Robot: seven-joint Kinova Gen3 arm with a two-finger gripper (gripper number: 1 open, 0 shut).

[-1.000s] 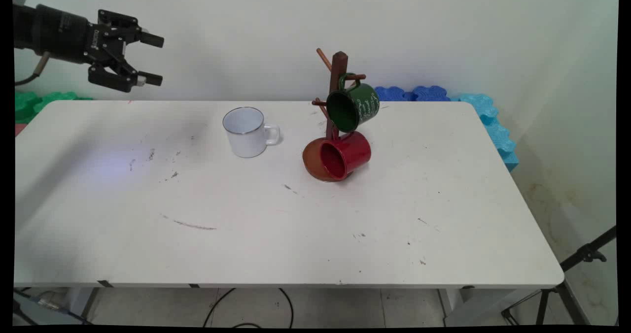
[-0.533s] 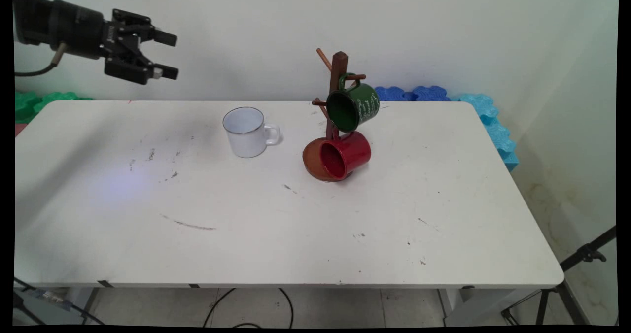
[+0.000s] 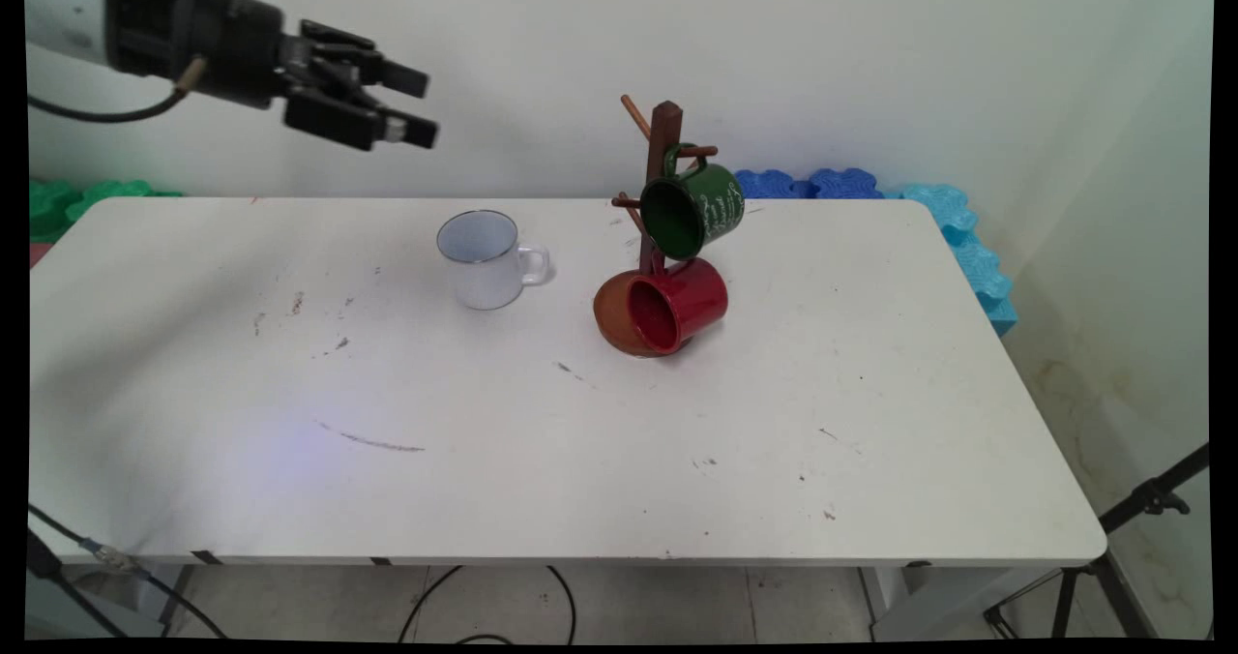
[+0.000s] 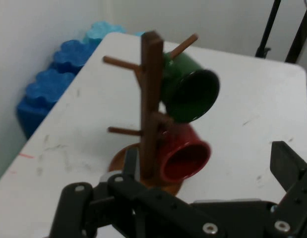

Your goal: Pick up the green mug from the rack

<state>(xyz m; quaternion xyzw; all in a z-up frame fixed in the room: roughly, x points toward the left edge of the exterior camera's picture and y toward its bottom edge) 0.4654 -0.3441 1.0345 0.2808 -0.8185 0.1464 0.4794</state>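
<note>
The white mug [image 3: 481, 260] stands upright on the table [image 3: 542, 441], mouth up, its long axis vertical, with its handle pointing toward the picture's right, at the mug tree [image 3: 662, 190]. It sits a little left of the table's middle and toward the far edge, well apart from the tree.

The tree's post stands vertical on a round brown base. A green mug [image 3: 692, 211] hangs from an upper peg, tilted so its mouth faces down and toward the near left. A red mug [image 3: 674, 306] hangs below it, lying nearly level, mouth toward the near left, just above the base. In the hand view the post [image 4: 151, 109] is almost centred, with the green mug [image 4: 189, 89] and red mug [image 4: 183, 154] to its right.

The arm reaches in from the upper left, held roughly level and high above the table. The gripper [image 3: 416, 105] points to the right and slightly down, toward the tree, with its fingers apart and nothing between them. It hangs above and to the left of the white mug, touching nothing.

Compared with half a second ago, the gripper has travelled to the right and now sits closer to the white mug; the mugs and tree have not shifted.
</note>
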